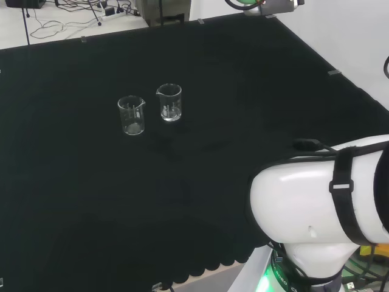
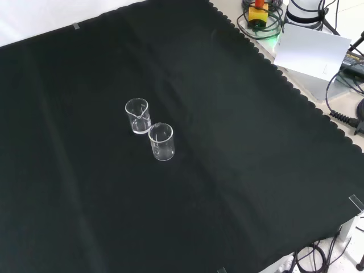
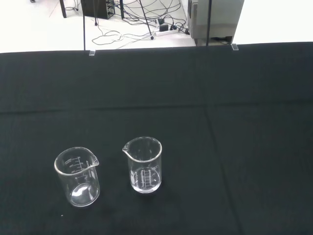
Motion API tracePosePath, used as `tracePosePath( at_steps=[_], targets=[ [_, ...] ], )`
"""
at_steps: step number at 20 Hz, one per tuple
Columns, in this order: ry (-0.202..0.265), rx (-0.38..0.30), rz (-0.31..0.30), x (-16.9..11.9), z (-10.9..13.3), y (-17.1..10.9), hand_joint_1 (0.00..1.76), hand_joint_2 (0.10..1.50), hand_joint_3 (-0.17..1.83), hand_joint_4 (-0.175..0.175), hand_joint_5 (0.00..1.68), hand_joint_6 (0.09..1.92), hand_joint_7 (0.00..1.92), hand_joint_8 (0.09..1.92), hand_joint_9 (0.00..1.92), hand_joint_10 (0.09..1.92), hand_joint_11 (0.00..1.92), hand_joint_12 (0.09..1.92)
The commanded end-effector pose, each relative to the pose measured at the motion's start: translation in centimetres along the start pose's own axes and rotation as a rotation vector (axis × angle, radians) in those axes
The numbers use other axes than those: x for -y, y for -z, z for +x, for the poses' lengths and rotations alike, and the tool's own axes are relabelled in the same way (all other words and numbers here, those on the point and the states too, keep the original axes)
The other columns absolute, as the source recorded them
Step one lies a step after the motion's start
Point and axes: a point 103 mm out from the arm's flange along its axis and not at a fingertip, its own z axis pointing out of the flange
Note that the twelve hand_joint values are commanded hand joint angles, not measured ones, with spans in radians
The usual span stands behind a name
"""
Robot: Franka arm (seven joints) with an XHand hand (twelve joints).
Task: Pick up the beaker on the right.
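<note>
Two clear glass beakers stand upright and close together on the black cloth. In the head view one beaker (image 1: 132, 115) is on the left and the other beaker (image 1: 169, 101) is just to its right and slightly farther off. From the front, the first beaker (image 2: 161, 141) stands nearer the camera and the second beaker (image 2: 137, 115) just behind it to the left. Through the wrist camera the pair appears side by side, one beaker (image 3: 78, 176) and the other beaker (image 3: 143, 164), both some way off. One looks empty; the other holds a little clear liquid.
The arm's white link (image 1: 322, 207) fills the lower right of the head view. Cables and equipment (image 2: 310, 34) lie past the cloth's scalloped edge at the front view's top right. Black cloth (image 2: 239, 170) stretches wide around the beakers.
</note>
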Motion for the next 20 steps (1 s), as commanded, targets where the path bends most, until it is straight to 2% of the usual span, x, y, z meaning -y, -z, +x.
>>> tracePosePath(
  at_steps=[1,2,4,10,20],
  targets=[
    [0.0,0.01,-0.011,0.0,0.0,0.0,0.26,1.1,0.48,-0.036,0.31,0.09,0.0,0.5,0.11,0.71,0.0,1.34],
    [0.0,0.01,-0.011,0.0,-0.1,0.0,0.18,1.18,0.44,-0.031,0.32,0.09,0.0,0.51,0.12,0.7,0.0,1.36],
    [-0.001,0.012,-0.011,-0.1,-0.1,0.0,0.12,1.24,0.41,-0.028,0.33,0.09,0.0,0.52,0.13,0.68,0.0,1.36],
    [-0.015,0.003,-0.004,-0.8,-1.0,-0.1,0.1,1.26,0.39,-0.027,0.33,0.09,0.0,0.52,0.14,0.68,0.0,1.37],
    [-0.056,-0.033,0.019,-2.3,-2.0,-3.6,0.3,1.19,0.31,-0.033,0.34,0.09,0.08,0.56,0.22,0.7,0.02,1.39]
  ],
)
